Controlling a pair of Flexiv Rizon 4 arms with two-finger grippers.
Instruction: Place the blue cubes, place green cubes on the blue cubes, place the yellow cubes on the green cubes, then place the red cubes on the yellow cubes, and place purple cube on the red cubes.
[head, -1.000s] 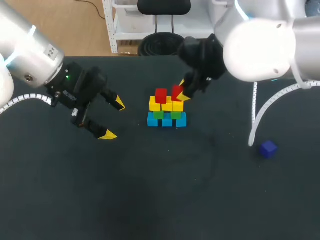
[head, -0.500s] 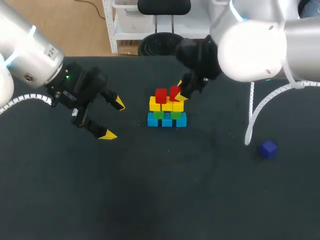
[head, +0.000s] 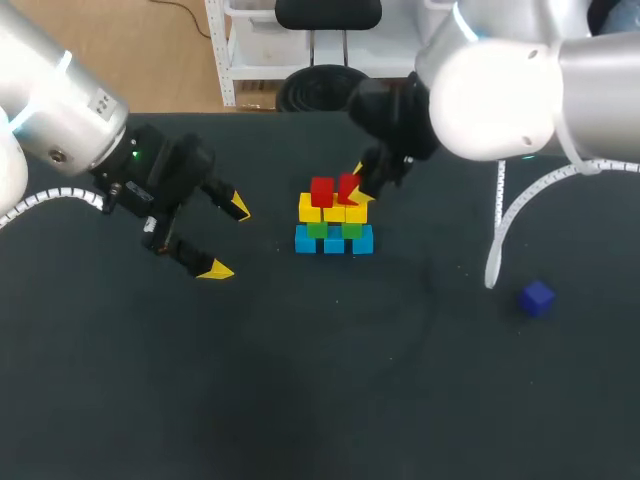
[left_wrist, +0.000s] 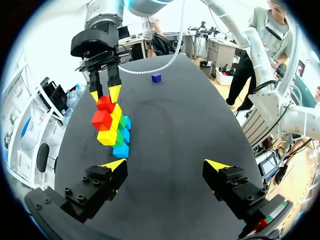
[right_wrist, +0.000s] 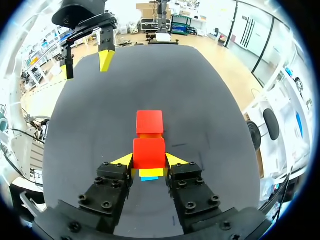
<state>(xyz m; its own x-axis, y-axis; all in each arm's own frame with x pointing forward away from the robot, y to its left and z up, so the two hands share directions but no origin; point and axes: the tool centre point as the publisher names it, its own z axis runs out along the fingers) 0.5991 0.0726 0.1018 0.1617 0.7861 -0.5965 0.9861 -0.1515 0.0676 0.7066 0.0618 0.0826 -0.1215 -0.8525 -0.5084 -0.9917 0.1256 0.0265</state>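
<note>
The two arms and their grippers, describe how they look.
The left arm and right arm are thick, rounded silver-white tubes with cyan light rings at the joints. A white ribbed cable loops beside each. The left gripper and right gripper are black, blocky and bolted, with yellow wedge tips. The left one shows a green light.

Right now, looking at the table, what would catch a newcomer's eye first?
The bright cube stack in the middle of the table: blue at the bottom, then green, yellow and red. The right gripper is shut on a red cube at its top, while the left gripper hangs open off to the stack's left in the head view. A lone purple cube sits apart, far to the right.
</note>
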